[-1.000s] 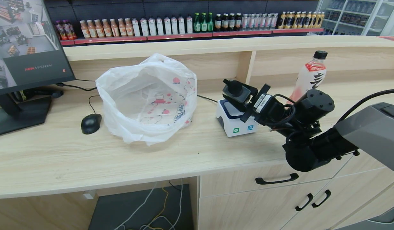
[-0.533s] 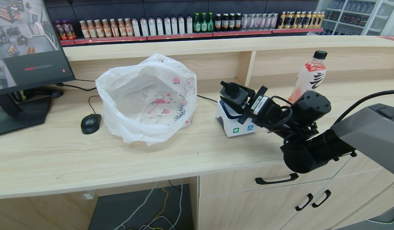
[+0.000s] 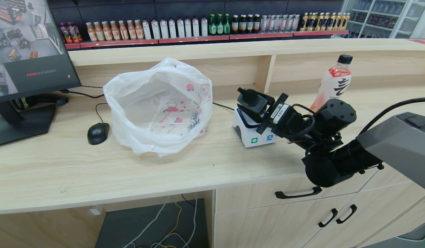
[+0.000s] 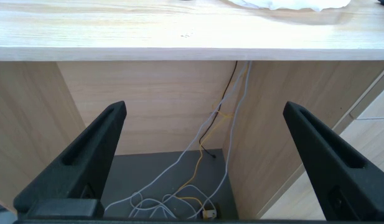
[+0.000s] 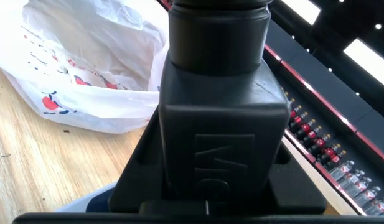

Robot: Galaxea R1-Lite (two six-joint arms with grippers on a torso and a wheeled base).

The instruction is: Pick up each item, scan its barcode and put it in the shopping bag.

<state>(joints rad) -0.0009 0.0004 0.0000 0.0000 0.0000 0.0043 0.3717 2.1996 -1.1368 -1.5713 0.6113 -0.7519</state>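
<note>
A dark square bottle (image 3: pixel 249 97) with a round cap is held in my right gripper (image 3: pixel 260 105), which is shut on it. It hangs tilted just above the white barcode scanner (image 3: pixel 254 135) on the counter. In the right wrist view the dark bottle (image 5: pixel 218 118) stands close in front, with the white shopping bag (image 5: pixel 86 56) beyond it. The shopping bag (image 3: pixel 161 106) stands open on the counter, left of the scanner. My left gripper (image 4: pixel 204 155) is open in front of the counter's front edge, with nothing between its fingers.
A drink bottle with a red label (image 3: pixel 332 84) stands at the back right of the wooden counter (image 3: pixel 95 172). A black mouse (image 3: pixel 97 133) and a monitor (image 3: pixel 26 51) are at the left. Drawers (image 3: pixel 298 194) sit under the counter, and cables (image 4: pixel 198 162) hang in the recess.
My right gripper has shifted a little to the left and down with the dark bottle, closer over the scanner. In the last half second it has hardly moved.
</note>
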